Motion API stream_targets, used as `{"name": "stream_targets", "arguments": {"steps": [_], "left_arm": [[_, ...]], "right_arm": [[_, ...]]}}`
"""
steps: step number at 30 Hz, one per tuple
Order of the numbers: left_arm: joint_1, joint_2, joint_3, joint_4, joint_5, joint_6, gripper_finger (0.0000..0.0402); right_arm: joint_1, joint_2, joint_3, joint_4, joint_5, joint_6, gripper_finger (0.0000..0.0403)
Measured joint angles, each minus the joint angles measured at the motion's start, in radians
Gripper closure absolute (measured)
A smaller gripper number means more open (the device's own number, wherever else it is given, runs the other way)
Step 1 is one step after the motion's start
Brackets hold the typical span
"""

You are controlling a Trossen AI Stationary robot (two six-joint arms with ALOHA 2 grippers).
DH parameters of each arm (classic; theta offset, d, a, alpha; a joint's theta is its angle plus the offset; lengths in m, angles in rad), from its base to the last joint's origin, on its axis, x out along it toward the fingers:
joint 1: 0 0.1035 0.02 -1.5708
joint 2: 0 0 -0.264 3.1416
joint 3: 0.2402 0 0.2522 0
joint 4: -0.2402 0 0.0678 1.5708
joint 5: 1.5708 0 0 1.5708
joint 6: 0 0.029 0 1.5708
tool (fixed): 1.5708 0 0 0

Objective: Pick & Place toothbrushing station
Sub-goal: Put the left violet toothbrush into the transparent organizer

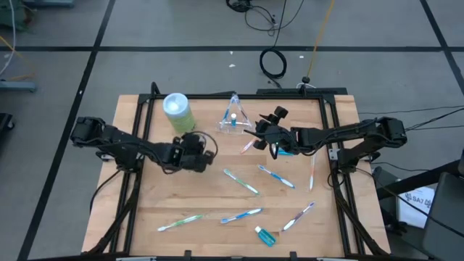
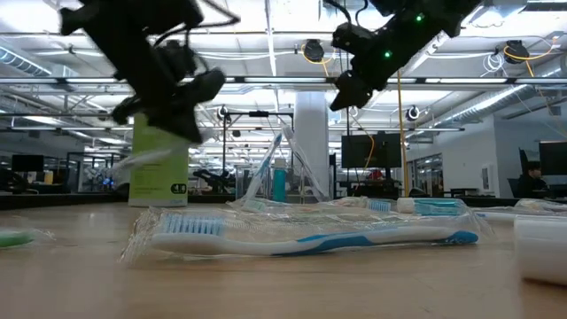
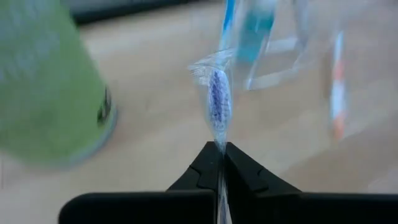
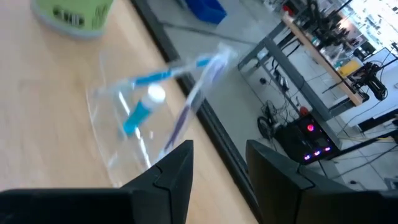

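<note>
the left gripper (image 3: 221, 149) is clamped on a wrapped toothbrush (image 3: 219, 106) beside the green canister (image 1: 177, 111). the right gripper (image 4: 221, 158) – fingers parted, empty – hovers by the clear toothbrush stand.

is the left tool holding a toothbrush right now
Yes, the left tool is shut on a wrapped toothbrush, whose bristled head sticks out beyond its fingertips.

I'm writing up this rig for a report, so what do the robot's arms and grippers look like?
Both arms are black and jointed, made of chunky segments. The left gripper ends in two flat, matte black wedge-shaped fingers. The right gripper has the same angular black fingers. A small green light glows on one arm in the low view.
</note>
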Motion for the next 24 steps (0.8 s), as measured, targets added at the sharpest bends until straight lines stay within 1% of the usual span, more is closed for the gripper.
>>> {"name": "stream_targets", "arguments": {"steps": [3,4,7,9,11,14,17,20,22,24], "left_arm": [[0.060,0.000,0.065,0.018,-0.031,0.084,0.0396],[0.080,0.000,0.082,0.020,-0.033,0.133,0.0397],[0.132,0.000,0.116,0.100,-0.029,0.280,0.0397],[0.169,0.000,0.126,0.208,-0.016,0.422,0.0395],[0.215,0.000,0.127,0.355,0.040,0.582,0.0397],[0.289,0.000,0.127,0.588,0.185,0.798,0.0397],[0.358,0.000,0.128,0.764,0.310,0.937,0.0395],[0.425,0.000,0.128,0.873,0.361,1.021,0.0398],[0.463,0.020,0.128,0.945,0.377,1.024,0.0397],[0.484,0.065,0.129,0.991,0.385,1.005,0.0398]], "right_arm": [[-0.002,-0.015,0.000,-0.078,-0.011,0.039,0.0264],[-0.007,-0.024,0.000,-0.096,-0.040,0.051,0.0264],[-0.028,-0.072,0.000,-0.169,-0.212,0.112,0.0264],[-0.045,-0.103,0.001,-0.193,-0.326,0.136,0.0264],[-0.055,-0.128,0.000,-0.226,-0.384,0.158,0.0264],[-0.064,-0.153,0.001,-0.270,-0.386,0.179,0.0264],[-0.073,-0.158,0.001,-0.292,-0.385,0.182,0.0264],[-0.073,-0.158,0.000,-0.303,-0.373,0.180,0.0264],[-0.073,-0.159,0.000,-0.303,-0.358,0.176,0.0264],[-0.080,-0.159,0.000,-0.297,-0.359,0.176,0.0264]]}}
